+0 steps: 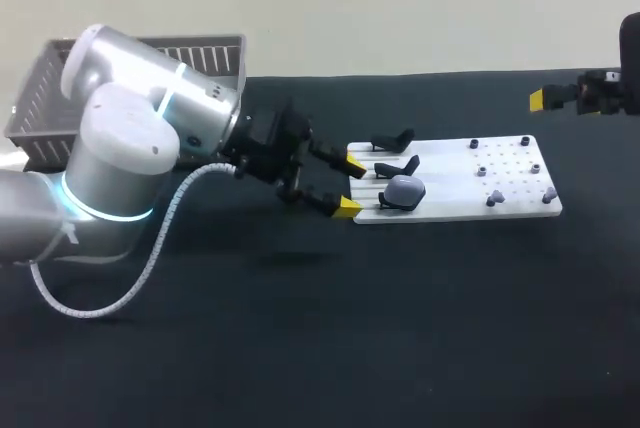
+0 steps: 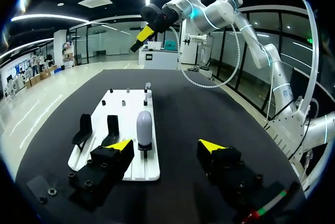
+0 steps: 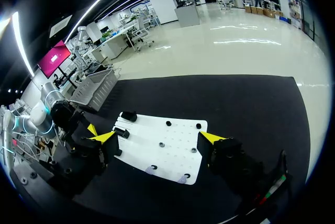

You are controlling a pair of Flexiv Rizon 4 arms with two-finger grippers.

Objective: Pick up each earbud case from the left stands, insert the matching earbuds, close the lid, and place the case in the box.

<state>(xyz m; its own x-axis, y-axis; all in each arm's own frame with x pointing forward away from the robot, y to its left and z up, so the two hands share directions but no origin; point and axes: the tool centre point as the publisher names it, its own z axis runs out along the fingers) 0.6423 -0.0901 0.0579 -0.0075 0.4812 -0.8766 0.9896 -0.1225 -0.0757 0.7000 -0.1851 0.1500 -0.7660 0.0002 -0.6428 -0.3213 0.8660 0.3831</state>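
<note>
Over table, head view: left gripper (image 1: pixel 337 186) at near end of white board (image 1: pixel 450 186), fingers spread, nothing held. Grey earbud case (image 1: pixel 405 191) propped on nearest stand, just ahead of tips. Box (image 1: pixel 200 53) behind left arm.

Left wrist view: case nearer one finger than other. Judged best: shift sideways to centre it, close on flanks, lift straight off stand.

Right wrist view: right gripper (image 3: pixel 158 137) well apart from board, fingers wide, empty.

No legible writing on case, board or box.
</note>
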